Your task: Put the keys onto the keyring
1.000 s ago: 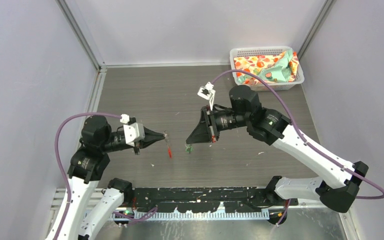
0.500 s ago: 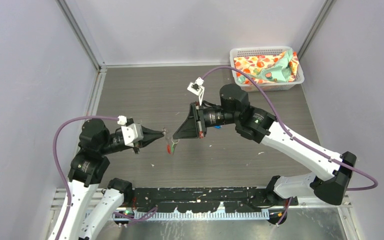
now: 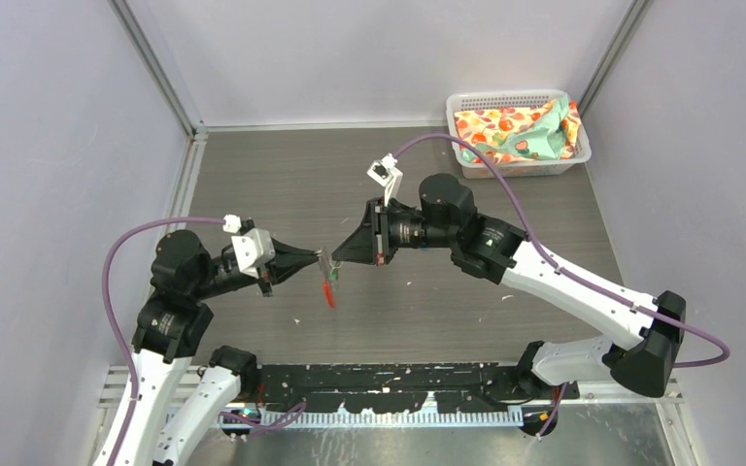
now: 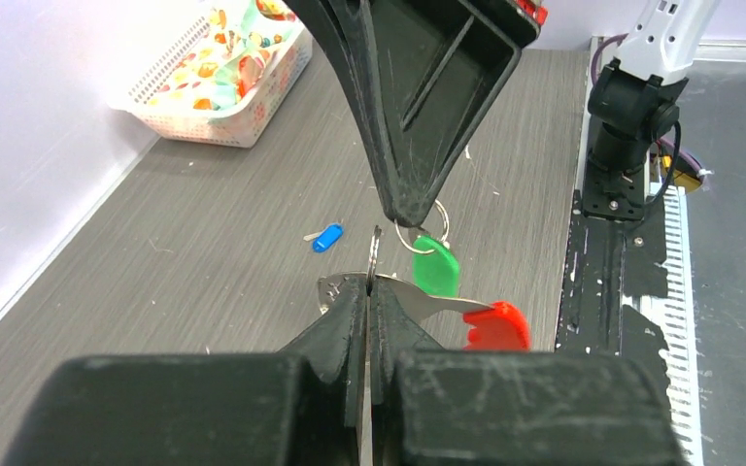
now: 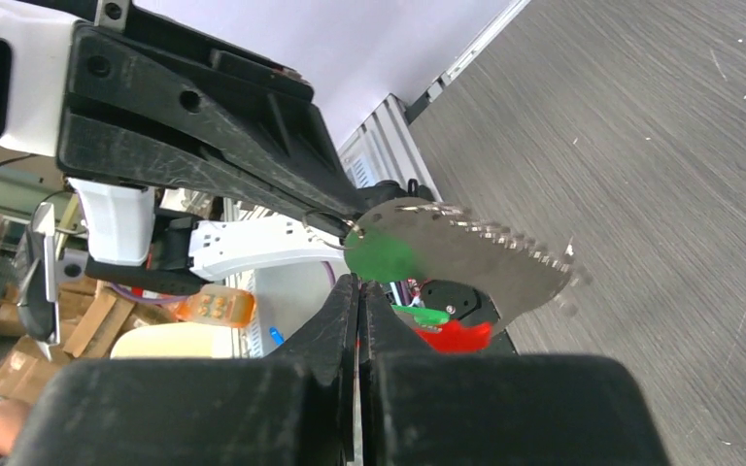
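Two grippers are nose to nose above the table (image 3: 282, 175), so I'd call this the threading step for the first key, not finished yet.

Starting on the left: the left gripper (image 4: 368, 291) has its fingers pressed tight together on the keyring (image 4: 376, 254), pinching the wire low down. The ring stands upright and edge-on to that wrist cam, so it reads as a thin vertical sliver. The red tag (image 4: 497, 327) dangles off it, and in the top view its long axis points down at the table.

Moving right: the right gripper (image 4: 410, 212) is clamped too, pinching the little loop on the green key (image 4: 436, 270). Its tip sits just beside the top of the ring, and I can't tell if they actually touch. The key hangs under the fingertips from that loop, long axis roughly vertical. I can't pick out its blade for sure.

Past that, toward the basket (image 3: 505, 95), the blue key (image 4: 327, 237) lies flat on the table, well apart from the action. It lies slanted, with its blade toward the left of the left wrist view.

My guess for the next move: a very small, slow nudge from the right arm to hook the loop onto the ring wire while I hold the left dead steady. Any twist and the loop probably skates off. Blue key comes after.
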`<state>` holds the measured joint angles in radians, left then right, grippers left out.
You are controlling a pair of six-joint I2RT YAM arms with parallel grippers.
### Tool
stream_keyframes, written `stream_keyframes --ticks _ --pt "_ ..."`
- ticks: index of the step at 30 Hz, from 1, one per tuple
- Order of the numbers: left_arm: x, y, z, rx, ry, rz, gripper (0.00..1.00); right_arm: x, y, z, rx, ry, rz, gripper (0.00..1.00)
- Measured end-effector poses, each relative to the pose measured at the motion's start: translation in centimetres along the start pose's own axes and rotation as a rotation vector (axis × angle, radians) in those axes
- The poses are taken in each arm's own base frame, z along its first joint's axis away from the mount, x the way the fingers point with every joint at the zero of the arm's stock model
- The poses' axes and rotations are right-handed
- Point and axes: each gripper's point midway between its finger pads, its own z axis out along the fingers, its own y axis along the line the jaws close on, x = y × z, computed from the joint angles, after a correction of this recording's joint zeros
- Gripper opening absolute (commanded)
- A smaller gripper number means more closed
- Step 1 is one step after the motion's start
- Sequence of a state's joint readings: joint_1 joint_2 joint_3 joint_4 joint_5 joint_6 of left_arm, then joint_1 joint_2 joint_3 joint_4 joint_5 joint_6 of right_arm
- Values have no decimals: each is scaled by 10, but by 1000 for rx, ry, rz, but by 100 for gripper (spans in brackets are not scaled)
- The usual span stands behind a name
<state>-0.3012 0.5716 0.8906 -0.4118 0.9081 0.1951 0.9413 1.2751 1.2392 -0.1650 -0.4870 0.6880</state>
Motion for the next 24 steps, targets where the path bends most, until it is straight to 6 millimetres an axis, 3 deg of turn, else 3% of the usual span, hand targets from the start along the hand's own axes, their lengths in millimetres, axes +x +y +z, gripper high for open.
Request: stream_keyframes --ticks 5,13,24 --pt "-2 2 0 -11 -6 -12 0 0 -6 4 16 -26 6 1" --pt "-2 3 0 -20 -4 -21 0 -13 4 6 -30 -79 -3 1" --pt "-1 2 -1 -22 -9 -18 0 -15 6 7 -46 -92 5 1"
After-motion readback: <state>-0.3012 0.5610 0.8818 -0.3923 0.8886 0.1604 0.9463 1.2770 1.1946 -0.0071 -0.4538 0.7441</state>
